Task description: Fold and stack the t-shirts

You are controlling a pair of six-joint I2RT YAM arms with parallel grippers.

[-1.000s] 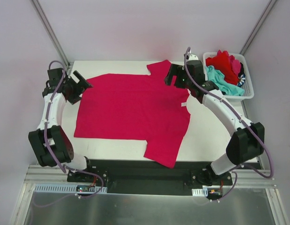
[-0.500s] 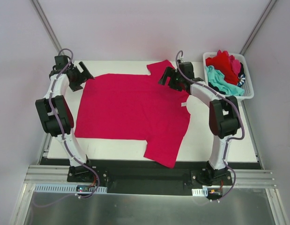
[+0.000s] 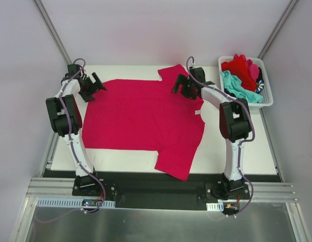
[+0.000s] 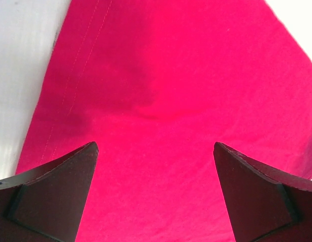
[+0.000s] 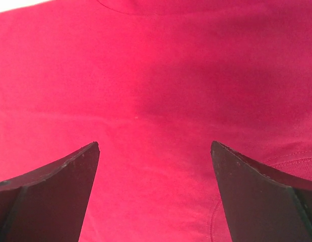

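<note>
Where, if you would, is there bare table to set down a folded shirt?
The bare table right of the pink t-shirt, nearer than the basket, though the right arm crosses it; also a narrow near-edge strip. The middle is covered, with the left gripper and right gripper open over the shirt's far side.

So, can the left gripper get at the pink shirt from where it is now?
Probably yes: the left gripper hangs open over the hemmed edge of the pink shirt, with nothing lying between.
</note>
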